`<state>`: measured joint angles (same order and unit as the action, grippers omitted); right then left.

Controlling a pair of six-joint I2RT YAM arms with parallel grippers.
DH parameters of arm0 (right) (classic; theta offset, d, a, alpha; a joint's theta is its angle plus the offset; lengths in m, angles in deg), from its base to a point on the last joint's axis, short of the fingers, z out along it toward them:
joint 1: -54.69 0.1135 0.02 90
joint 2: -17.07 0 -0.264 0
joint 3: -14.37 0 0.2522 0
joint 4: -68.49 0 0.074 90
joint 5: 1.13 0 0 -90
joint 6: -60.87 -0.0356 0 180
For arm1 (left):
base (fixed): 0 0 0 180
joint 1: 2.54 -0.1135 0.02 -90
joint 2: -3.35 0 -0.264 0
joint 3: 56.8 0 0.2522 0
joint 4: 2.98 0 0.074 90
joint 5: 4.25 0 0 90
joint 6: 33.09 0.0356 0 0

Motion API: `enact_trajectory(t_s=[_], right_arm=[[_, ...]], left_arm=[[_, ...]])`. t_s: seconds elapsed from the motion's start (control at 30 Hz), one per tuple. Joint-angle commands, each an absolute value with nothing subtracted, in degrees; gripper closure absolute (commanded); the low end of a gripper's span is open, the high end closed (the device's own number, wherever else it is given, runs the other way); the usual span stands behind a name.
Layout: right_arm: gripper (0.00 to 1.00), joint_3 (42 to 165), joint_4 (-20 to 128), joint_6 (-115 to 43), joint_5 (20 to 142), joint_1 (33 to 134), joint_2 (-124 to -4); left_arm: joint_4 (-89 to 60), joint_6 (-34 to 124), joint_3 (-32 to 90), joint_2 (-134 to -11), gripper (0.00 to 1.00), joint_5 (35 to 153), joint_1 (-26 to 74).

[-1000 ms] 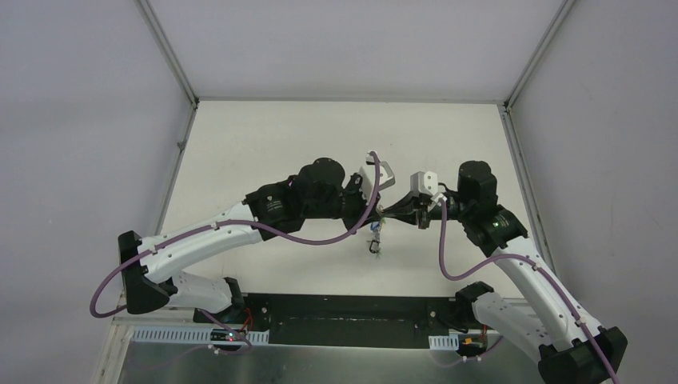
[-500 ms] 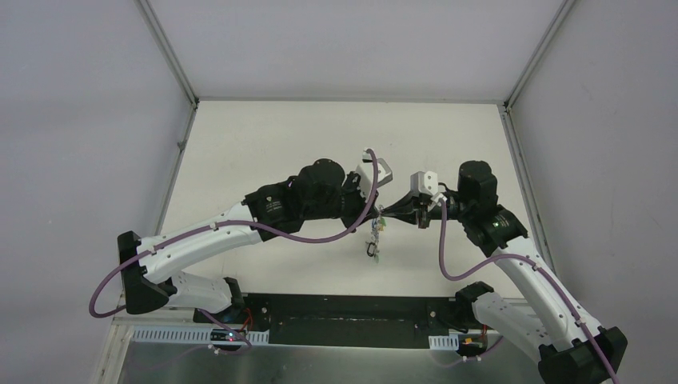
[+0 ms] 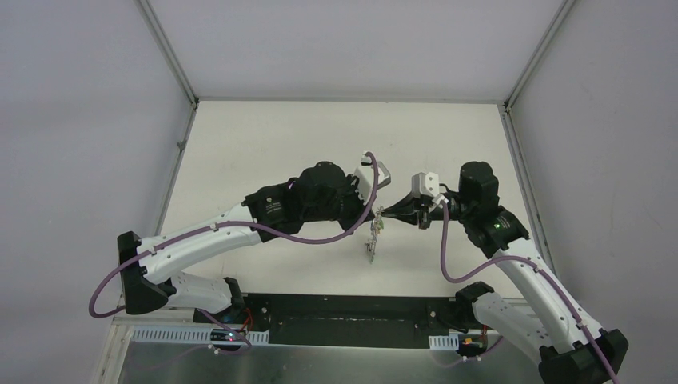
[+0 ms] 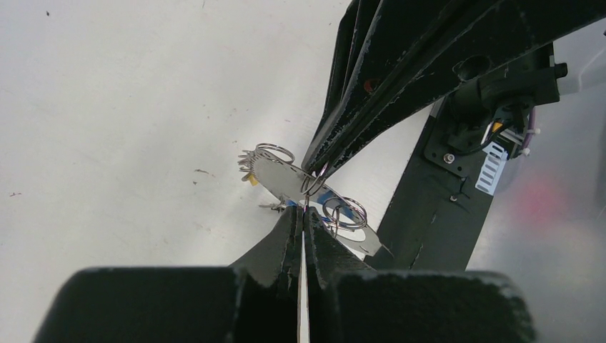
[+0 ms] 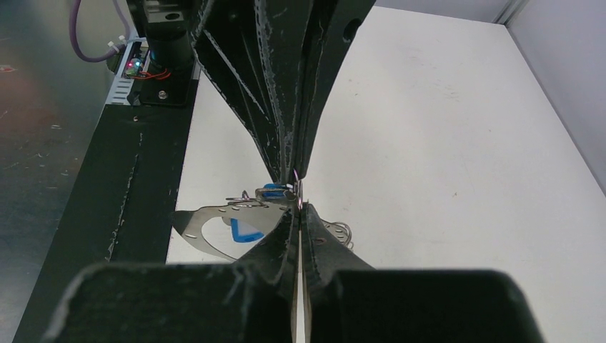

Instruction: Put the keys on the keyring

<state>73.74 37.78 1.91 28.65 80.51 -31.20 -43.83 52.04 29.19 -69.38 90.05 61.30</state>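
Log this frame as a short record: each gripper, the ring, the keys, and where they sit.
left gripper: jaws shut, tips on the keyring
right gripper: jaws shut, tips on the same ring from the opposite side
keyring: small wire loop pinched between the two arms' tips
keys: silver bundle with a blue tag, dangling by the ring
height: bundle appears lifted off the table

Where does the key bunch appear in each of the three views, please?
Top external: key bunch hangs slightly right of and below centre.
Left wrist: key bunch at centre.
Right wrist: key bunch left of centre, lower half.
Shared landmark: black base plate.
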Motion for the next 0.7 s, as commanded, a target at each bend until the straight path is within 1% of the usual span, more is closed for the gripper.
enact_trajectory(t_s=[0.0, 0.13, 0.17, 0.2, 0.27, 0.3, 0.33, 0.37, 0.4, 0.47, 0.6, 0.67], right_arm=[[1.00, 74.46, 41.55, 1.98, 26.84, 80.88, -29.46], [1.00, 74.30, 41.93, 1.61, 26.90, 80.88, -29.04], [1.00, 74.28, 42.10, 1.48, 26.78, 80.92, -29.07], [1.00, 74.23, 42.31, 1.33, 26.65, 80.88, -29.08], [1.00, 74.19, 42.75, 0.88, 26.28, 80.88, -29.08], [1.00, 74.19, 42.96, 0.77, 26.08, 80.88, -29.10], [1.00, 74.19, 43.22, 0.56, 25.81, 80.93, -29.08], [1.00, 74.21, 43.28, 0.45, 25.65, 80.86, -29.08], [1.00, 74.11, 43.38, 0.36, 25.56, 80.85, -29.08], [1.00, 73.95, 43.92, -0.10, 25.02, 80.88, -28.95], [1.00, 72.88, 46.46, -1.79, 23.33, 80.88, -28.61], [1.00, 72.35, 47.77, -2.86, 22.78, 80.90, -28.36]], left_arm=[[-43.67, 52.59, 27.71, -67.67, 1.00, 88.74, 61.73], [-43.72, 53.32, 26.87, -67.11, 1.00, 88.07, 61.73], [-43.55, 53.81, 26.72, -66.87, 0.99, 87.94, 61.77], [-43.39, 54.73, 26.55, -66.56, 0.90, 88.12, 61.72], [-42.62, 57.86, 26.09, -65.79, 0.60, 89.37, 61.78], [-42.32, 58.85, 25.86, -65.37, 0.50, 89.51, 61.80], [-41.73, 59.88, 25.60, -64.85, 0.43, 89.65, 61.84], [-40.95, 61.15, 25.26, -64.21, 0.39, 90.16, 61.82], [-40.12, 62.72, 24.68, -63.66, 0.37, 90.73, 61.80], [-37.75, 66.61, 23.15, -62.34, 0.35, 92.10, 61.82], [-29.13, 72.79, 17.55, -58.82, 0.36, 95.16, 61.80], [-23.53, 75.44, 13.92, -57.07, 0.38, 97.64, 61.80]])
